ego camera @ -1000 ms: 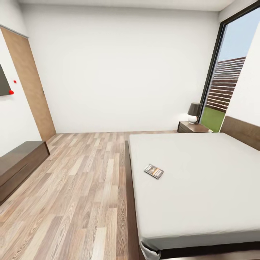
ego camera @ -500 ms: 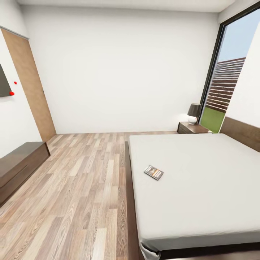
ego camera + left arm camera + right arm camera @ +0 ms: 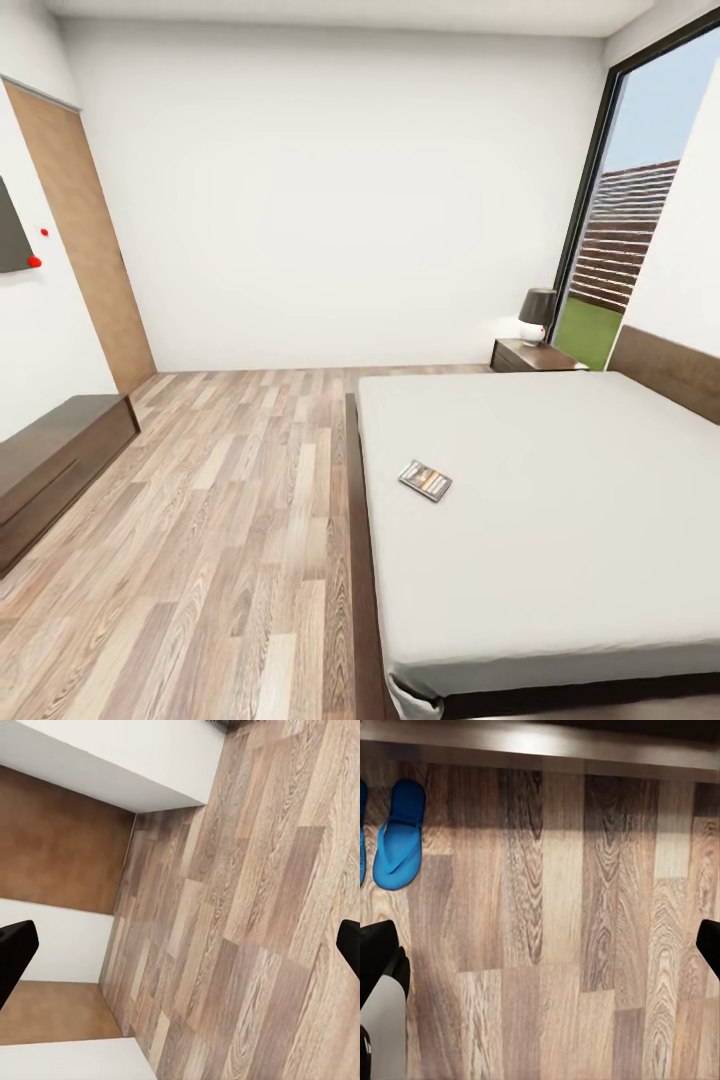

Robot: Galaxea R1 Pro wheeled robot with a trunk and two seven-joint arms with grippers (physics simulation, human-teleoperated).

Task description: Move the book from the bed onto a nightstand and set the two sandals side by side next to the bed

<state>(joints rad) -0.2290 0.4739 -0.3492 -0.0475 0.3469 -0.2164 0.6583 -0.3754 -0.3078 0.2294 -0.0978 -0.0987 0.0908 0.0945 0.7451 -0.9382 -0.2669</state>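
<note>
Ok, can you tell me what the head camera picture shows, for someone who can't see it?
A small book lies flat on a big grey bed at the right. Beyond the bed, a dark nightstand holds a lamp beside a tall window; wood-plank floor spreads to the left.

One large low bed with a dark-brown frame and light-grey mattress is counted, with one small thin paperback book, one dark-brown wooden nightstand, one dark-shaded lamp and two bright-blue flat sandals.
</note>
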